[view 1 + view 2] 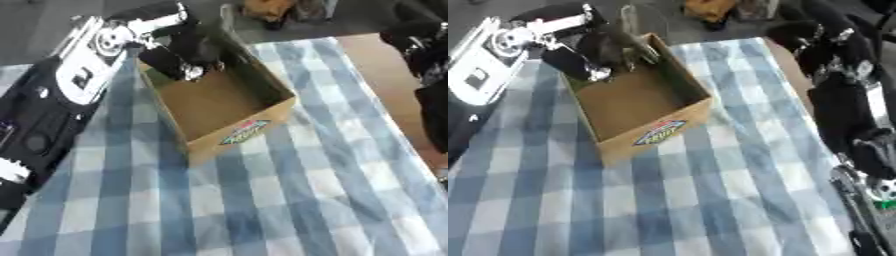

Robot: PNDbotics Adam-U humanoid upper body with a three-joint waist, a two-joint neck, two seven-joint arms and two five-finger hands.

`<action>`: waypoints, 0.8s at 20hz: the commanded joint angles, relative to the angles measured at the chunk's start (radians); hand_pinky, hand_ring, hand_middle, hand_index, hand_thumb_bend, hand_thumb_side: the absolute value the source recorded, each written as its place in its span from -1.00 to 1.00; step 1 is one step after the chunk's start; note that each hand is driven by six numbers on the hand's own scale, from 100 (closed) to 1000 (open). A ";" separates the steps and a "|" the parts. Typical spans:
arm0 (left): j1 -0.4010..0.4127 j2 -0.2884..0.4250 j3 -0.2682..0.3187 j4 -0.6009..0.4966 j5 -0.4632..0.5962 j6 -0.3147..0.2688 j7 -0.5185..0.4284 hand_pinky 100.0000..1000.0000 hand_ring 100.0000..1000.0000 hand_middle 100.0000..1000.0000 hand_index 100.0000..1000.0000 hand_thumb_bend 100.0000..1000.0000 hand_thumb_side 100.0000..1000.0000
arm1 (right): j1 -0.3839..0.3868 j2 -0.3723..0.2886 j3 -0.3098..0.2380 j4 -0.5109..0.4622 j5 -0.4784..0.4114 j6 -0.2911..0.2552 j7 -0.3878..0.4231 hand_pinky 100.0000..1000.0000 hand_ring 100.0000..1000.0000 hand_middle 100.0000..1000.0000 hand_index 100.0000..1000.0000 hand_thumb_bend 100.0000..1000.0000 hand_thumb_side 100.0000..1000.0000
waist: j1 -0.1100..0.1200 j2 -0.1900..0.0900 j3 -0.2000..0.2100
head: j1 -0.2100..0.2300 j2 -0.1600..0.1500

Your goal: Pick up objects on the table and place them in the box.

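fingers of my left hand (188, 62) hang over the far corner of the box (229, 134), pointing nearly level across it; whether they hold anything i cannot tell. my right hand (815, 40) sits well apart at the surface's (289, 200) right edge, so the left is nearer. i see no loose object on the cloth.

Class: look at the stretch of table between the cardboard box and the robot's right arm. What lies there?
Only blue-checked tablecloth lies between the cardboard box and the right arm; no object shows there, clearest in the right eye view.
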 commanded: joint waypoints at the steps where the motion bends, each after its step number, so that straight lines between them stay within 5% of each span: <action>1: -0.022 0.003 0.022 0.013 -0.019 -0.041 0.013 0.06 0.14 -0.13 -0.91 -1.00 -0.68 | -0.019 -0.005 0.000 -0.009 -0.010 -0.001 0.007 0.84 1.00 0.41 0.92 0.68 1.00 | -0.005 -0.016 -0.006 | 0.002 -0.020; 12: 0.018 -0.003 0.066 0.109 -0.152 -0.121 0.082 0.09 0.19 -0.05 -0.83 -1.00 -0.67 | -0.016 -0.002 -0.003 -0.009 -0.015 0.001 0.012 0.84 1.00 0.41 0.92 0.67 1.00 | -0.007 -0.008 -0.014 | -0.009 -0.030; 14: 0.024 -0.006 0.073 0.125 -0.169 -0.140 0.099 0.10 0.21 -0.01 -0.69 -1.00 -0.76 | -0.015 -0.002 -0.004 -0.009 -0.014 0.000 0.011 0.84 1.00 0.41 0.92 0.66 1.00 | -0.007 -0.007 -0.015 | -0.010 -0.033; 16: 0.027 -0.008 0.077 0.135 -0.188 -0.156 0.116 0.10 0.22 0.01 -0.51 -1.00 -0.66 | -0.015 -0.001 -0.004 -0.009 -0.013 0.000 0.011 0.84 1.00 0.40 0.92 0.66 1.00 | -0.007 -0.006 -0.017 | -0.011 -0.035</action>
